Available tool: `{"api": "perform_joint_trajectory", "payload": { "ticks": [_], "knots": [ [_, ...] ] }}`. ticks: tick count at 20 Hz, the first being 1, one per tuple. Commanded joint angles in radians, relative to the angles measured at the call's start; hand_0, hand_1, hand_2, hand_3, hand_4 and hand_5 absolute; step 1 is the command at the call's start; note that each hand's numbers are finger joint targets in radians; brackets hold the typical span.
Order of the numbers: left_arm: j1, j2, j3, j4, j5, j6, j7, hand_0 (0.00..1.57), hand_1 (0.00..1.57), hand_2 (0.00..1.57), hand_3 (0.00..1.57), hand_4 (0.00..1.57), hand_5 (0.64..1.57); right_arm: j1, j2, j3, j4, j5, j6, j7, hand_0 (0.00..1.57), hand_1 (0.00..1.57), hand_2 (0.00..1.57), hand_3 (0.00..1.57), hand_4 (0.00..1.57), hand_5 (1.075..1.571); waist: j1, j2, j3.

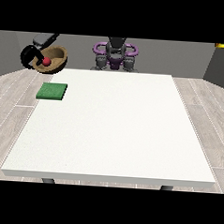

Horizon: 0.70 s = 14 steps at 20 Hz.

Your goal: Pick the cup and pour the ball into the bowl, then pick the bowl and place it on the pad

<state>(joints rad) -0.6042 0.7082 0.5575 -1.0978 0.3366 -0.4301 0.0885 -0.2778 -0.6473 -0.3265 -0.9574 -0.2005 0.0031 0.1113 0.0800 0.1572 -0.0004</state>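
A brown bowl (55, 57) hangs in the air beyond the table's far left corner, tilted so its inside faces the camera. A red ball (46, 61) lies inside it. The hand at the view's left (27, 56) is black and curls round the bowl's left rim, its arm reaching in from above. A green pad (52, 91) lies flat on the white table (113, 128) near the left edge, below and in front of the bowl. The bottom of the yellow cup shows at the top right corner of this view, but the hand at the view's right does not.
The robot's torso (115, 53) with purple shoulders stands behind the table's far edge. The yellow cup (222, 45) sits at the top right corner. Wooden floor surrounds the table.
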Motion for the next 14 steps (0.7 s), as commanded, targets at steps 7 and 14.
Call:
{"api": "perform_joint_trajectory", "payload": {
  "ticks": [7, 14],
  "knots": [
    [0.019, 0.081, 0.032, 0.075, 0.020, -0.037, -0.071, 0.00, 0.00, 0.00, 0.00, 1.22, 1.552, -0.124, -0.004, -0.034, 0.129, 0.009, -0.001, -0.020, 1.57, 1.57, 1.57, 0.43, 1.07, 1.564, -0.011, 0.054, 0.0009],
    [0.036, 0.101, 0.034, 0.151, 0.000, -0.061, -0.175, 0.00, 0.00, 0.00, 0.00, 1.21, 1.555, -0.208, 0.042, -0.014, 0.143, 0.003, -0.011, 0.015, 1.57, 1.57, 1.57, 0.54, 1.02, 1.571, -0.031, 0.086, 0.0001]
  ]
}}
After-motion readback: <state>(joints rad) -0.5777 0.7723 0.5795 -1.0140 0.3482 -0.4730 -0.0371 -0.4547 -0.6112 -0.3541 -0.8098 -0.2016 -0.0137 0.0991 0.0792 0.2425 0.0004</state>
